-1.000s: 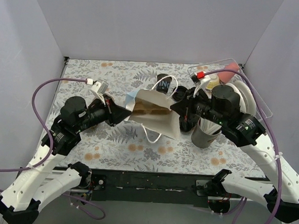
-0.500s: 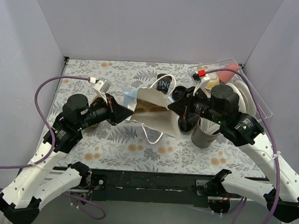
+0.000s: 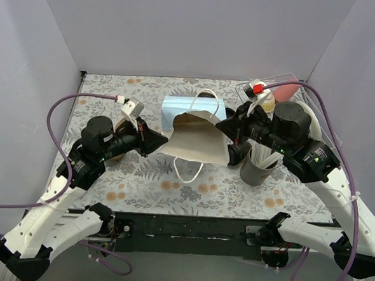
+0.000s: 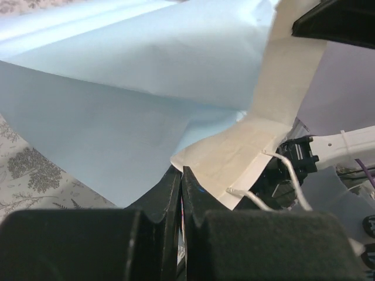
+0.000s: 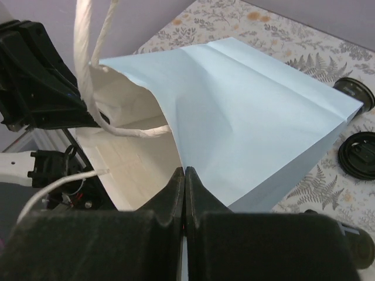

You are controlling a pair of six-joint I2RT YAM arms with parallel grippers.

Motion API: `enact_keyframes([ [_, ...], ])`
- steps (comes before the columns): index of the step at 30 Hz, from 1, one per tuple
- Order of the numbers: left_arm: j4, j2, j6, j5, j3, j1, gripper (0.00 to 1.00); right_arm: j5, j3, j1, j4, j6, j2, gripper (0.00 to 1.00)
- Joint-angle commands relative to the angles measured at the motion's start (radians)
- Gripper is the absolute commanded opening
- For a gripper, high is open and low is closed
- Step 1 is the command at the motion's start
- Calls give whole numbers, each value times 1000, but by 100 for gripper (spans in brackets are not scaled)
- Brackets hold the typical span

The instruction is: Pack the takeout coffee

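Both jaws are pinched shut on opposite rims of the paper bag [image 3: 197, 141], so if I pull wider the paper may tear or slip free.

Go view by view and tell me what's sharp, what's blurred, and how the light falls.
Top external: even, soft light, no glare, paper bag sharp. Left wrist: left gripper blurred close up, bag soft. Right wrist: right gripper blurred, bag and round black lid crisp.
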Motion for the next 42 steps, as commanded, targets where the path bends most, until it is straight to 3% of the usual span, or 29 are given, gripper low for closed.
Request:
enact_keyframes([
  [1,-52,-44,2,-5,4,-6,0,-44,27,5,68,27,-35,1],
  [9,3,-70,-62,-14,-36,-6,0,-48,-91,5,133,55,-34,1],
  [13,-6,-67,-48,-31,-47,-6,0,-36,-75,4,66,12,-6,3],
  [17,3,-62,-54,-3,-73,-6,0,-6,4,5,-46,-77,21,27],
  [18,5,-62,-48,3,-81,-6,0,5,15,5,-62,-95,14,37],
  [21,22,-73,-19,15,-118,-6,0,34,49,4,-89,-171,-25,47],
  [31,46,-53,65,15,-138,-6,0,-45,197,5,-139,-353,29,47],
  [35,26,-62,85,-6,-138,-6,0,-151,241,22,-160,-349,70,40],
  [42,14,-70,98,-41,-139,-6,0,-88,237,206,-186,-369,101,35],
])
